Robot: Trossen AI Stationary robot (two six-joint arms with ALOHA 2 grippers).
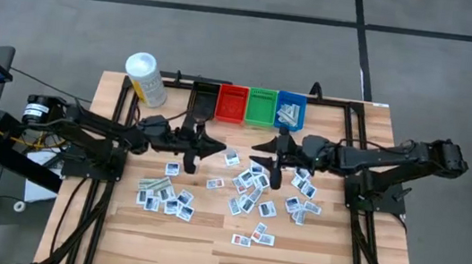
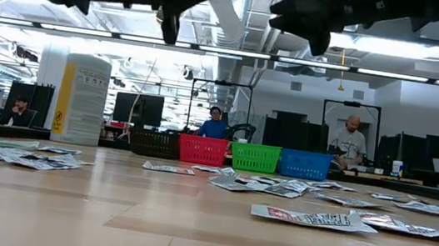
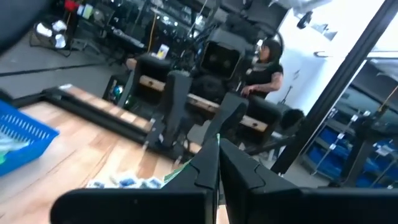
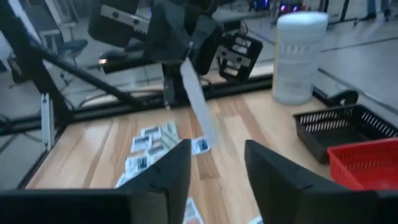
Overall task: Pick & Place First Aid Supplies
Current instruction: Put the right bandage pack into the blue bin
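Your left gripper (image 1: 200,148) hangs above the table near the black mesh bin (image 1: 203,99), fingers clenched on a long pale-green strip packet (image 4: 198,102) — the right wrist view shows it dangling from the pinched tips. Your right gripper (image 1: 270,161) faces it from the 3 o'clock side, raised over the wood, jaws parted and holding nothing. The flat white first aid packets (image 1: 251,192) lie scattered across the wooden tabletop (image 1: 293,256), one cluster at 8 o'clock of the left gripper, a larger spread under and at 5 o'clock of the right. A few packets already sit in the blue mesh bin (image 1: 291,112) — beside the green bin (image 1: 262,106) and red bin (image 1: 231,103).
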